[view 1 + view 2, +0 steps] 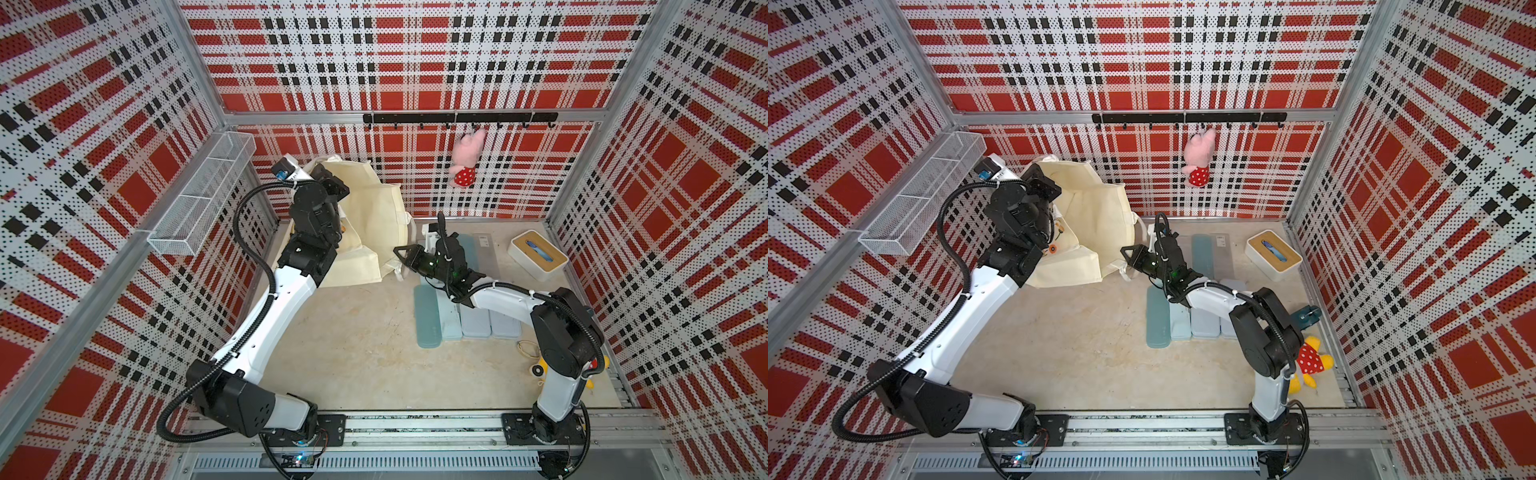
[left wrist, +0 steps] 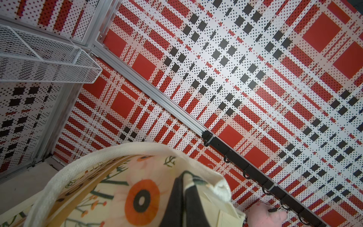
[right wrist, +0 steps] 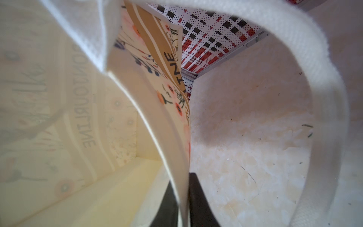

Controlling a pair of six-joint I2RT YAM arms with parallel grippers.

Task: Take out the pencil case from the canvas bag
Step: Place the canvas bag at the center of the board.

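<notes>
The left arm (image 1: 257, 345) and right arm (image 1: 561, 332) are formed of white shells (image 1: 500, 297) and black joint housings (image 1: 245, 405), are trailed by black corrugated conduits (image 1: 238, 220), and are ended by a black left tool (image 2: 184, 186) and right tool (image 1: 405, 254).

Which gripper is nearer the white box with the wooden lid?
Right. The right gripper clamps the canvas bag at its edge on the side facing the white box; the left gripper clamps the bag's raised rim, farther from the box.

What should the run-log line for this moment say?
left gripper: shut on canvas bag rim | right gripper: shut on canvas bag mouth edge | canvas bag: held up and tilted between grippers | pencil case: not seen inside
</notes>
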